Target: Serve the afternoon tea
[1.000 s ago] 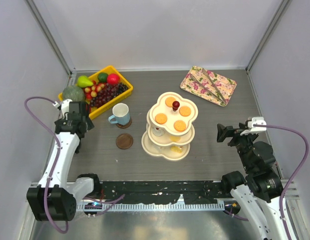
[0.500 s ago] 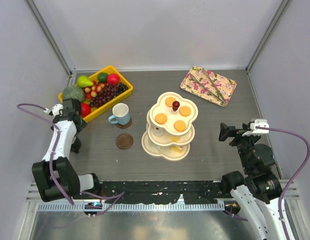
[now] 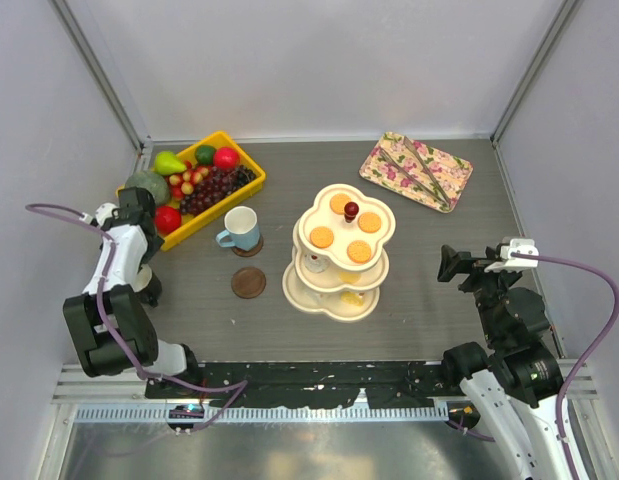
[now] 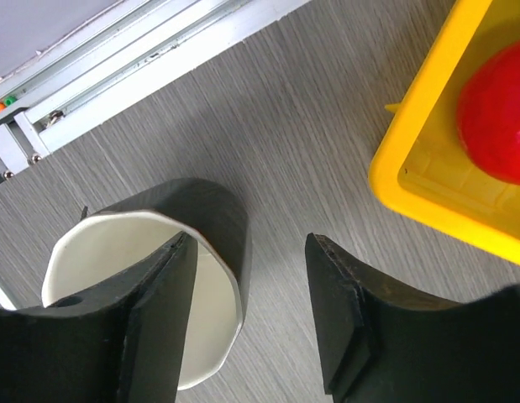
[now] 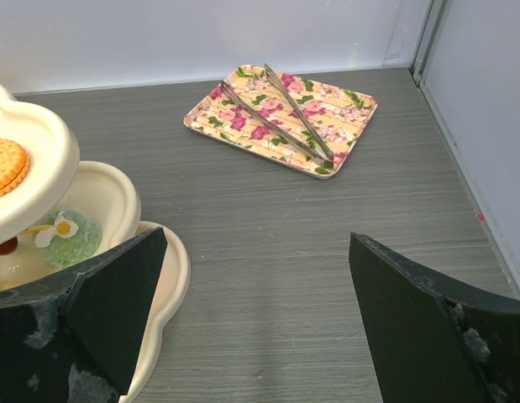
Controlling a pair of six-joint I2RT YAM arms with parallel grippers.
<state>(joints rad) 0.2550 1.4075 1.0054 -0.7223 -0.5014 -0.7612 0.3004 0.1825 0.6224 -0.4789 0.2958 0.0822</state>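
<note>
Dark mug sits at the far left of the table, just beside the near corner of the yellow bin, well apart from the three-tier stand in the middle. Change over the last second: the left arm has moved down beside the yellow bin, and the left gripper has narrowed from wide to roughly mid-width. In the left wrist view one finger is over the mug's white inside, the other outside, with the near wall and rim between them. A gap shows on the outer side, so jaws are apart and not pinching yet. Judgement: this is the pre-grasp on the dark mug, likely to bring it to the bare brown coaster left of the stand; the blue mug already sits on its own coaster. The mug itself is hidden under the wrist in the top view. Right gripper is spread wide, holds nothing, and hangs right of the stand, unmoved. Risk: a rim pinch may tip the mug or knock the bin.
</note>
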